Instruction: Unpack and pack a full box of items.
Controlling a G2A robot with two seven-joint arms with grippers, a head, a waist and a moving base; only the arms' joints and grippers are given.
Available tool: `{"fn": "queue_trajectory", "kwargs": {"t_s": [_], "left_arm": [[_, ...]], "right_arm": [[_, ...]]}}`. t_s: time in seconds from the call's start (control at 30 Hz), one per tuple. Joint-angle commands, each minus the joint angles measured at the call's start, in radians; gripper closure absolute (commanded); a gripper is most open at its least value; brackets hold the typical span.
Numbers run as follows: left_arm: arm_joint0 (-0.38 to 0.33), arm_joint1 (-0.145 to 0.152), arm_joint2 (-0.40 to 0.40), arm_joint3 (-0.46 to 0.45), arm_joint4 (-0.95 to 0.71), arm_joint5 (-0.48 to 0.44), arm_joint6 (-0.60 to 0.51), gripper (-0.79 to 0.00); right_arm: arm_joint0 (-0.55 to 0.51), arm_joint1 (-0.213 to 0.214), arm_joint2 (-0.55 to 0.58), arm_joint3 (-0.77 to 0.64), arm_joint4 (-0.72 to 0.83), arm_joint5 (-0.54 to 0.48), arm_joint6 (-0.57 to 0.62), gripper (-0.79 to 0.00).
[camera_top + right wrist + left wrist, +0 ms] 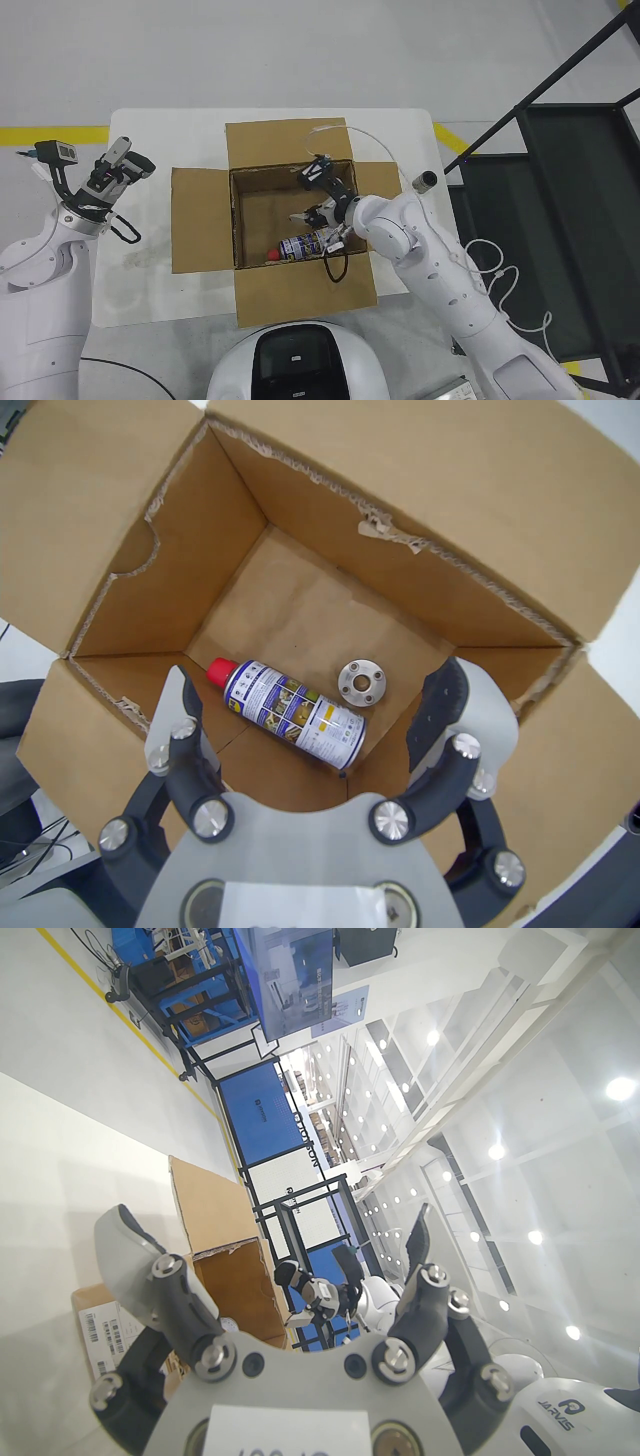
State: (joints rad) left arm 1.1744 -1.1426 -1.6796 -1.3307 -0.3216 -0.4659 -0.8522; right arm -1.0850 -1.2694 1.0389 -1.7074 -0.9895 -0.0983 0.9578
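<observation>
Presently on hand: one box, two items in it

Surface: white table (190, 135), smooth, on a pale floor (300, 50) with a yellow line (50, 133); black metal rack (560, 150) beside it. Cardboard box (350, 525), brown, flaps splayed, torn corrugated edges, mid-table. On its bottom: spray can (295, 710), cylindrical, red cap, lying on its side; round steel flange (362, 682) just beside it. My right gripper (314, 677) hangs over the box, jaws spread, empty. My left gripper (270, 1218), at the table's edge, likewise released.
</observation>
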Motion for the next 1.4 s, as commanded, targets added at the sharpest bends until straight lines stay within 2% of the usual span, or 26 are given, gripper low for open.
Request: {"fn": "queue_trajectory", "kwargs": {"t_s": [0.0, 0.73, 1.17, 1.37], "left_arm": [[0.0, 0.0, 0.0, 0.0, 0.0, 0.0, 0.0, -0.785], [0.0, 0.0, 0.0, 0.0, 0.0, 0.0, 0.0, -0.785], [0.0, 0.0, 0.0, 0.0, 0.0, 0.0, 0.0, -0.785], [0.0, 0.0, 0.0, 0.0, 0.0, 0.0, 0.0, -0.785]], "right_arm": [[0.02, -0.005, -0.019, 0.036, -0.001, 0.023, 0.0, -0.785], [0.032, -0.01, -0.03, 0.096, 0.004, 0.037, -0.005, -0.785], [0.15, -0.046, -0.104, 0.401, 0.056, 0.065, -0.045, -0.785], [0.186, -0.068, -0.154, 0.5, 0.064, 0.06, -0.076, -0.785]]}}
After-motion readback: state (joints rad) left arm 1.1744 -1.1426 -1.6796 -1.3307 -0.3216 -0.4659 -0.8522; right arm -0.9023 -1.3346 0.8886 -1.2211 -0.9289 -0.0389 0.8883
